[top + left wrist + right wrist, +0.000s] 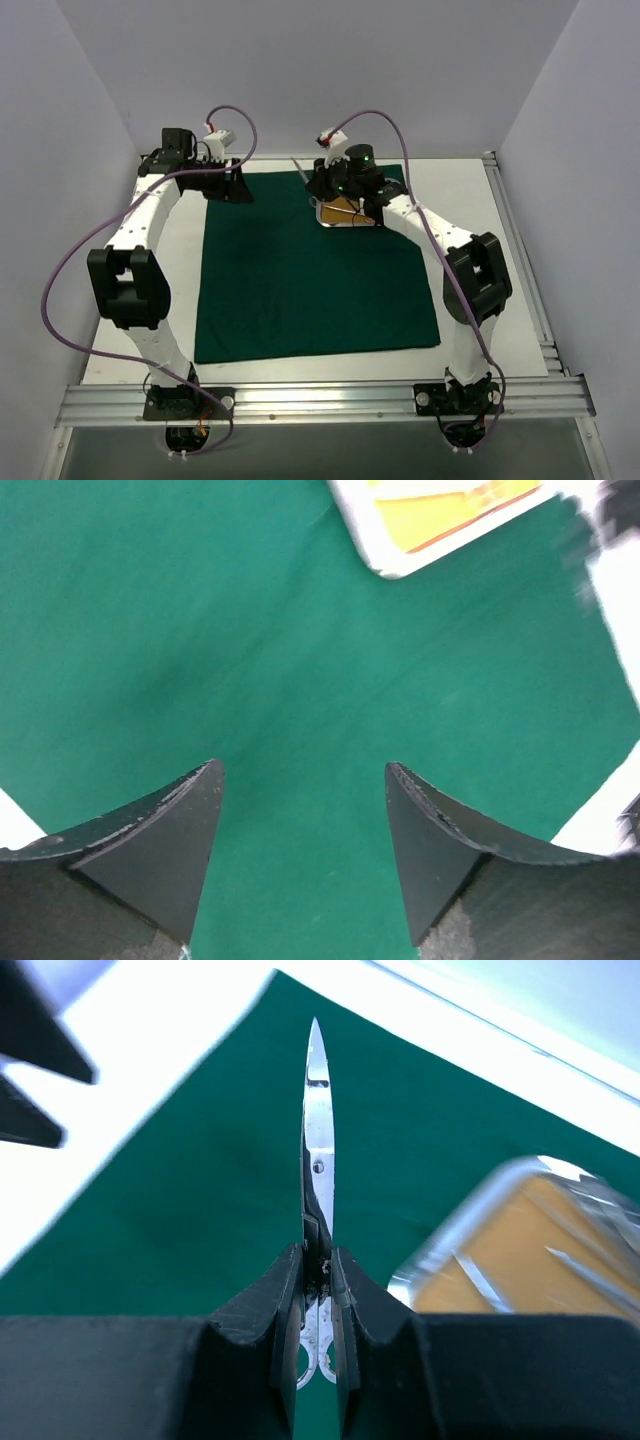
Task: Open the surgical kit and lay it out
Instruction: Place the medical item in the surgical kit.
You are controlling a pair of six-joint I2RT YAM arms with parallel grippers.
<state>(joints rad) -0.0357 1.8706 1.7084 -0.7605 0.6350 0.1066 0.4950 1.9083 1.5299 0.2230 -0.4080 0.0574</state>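
Observation:
The dark green drape [310, 270] lies spread flat on the table. The steel tray [348, 213] with tan liner sits near its far edge, with slim silver instruments still in it [590, 1270]. My right gripper [322, 185] is shut on a pair of silver scissors [317, 1140], blades pointing away, held above the drape just left of the tray [470, 1230]. My left gripper [228, 185] is open and empty over the drape's far left corner [300, 680]; the tray corner [400, 550] shows ahead of it.
White table surface [470, 200] borders the drape on all sides. Grey walls close in at the left, right and back. An aluminium rail [320, 400] runs along the near edge by the arm bases.

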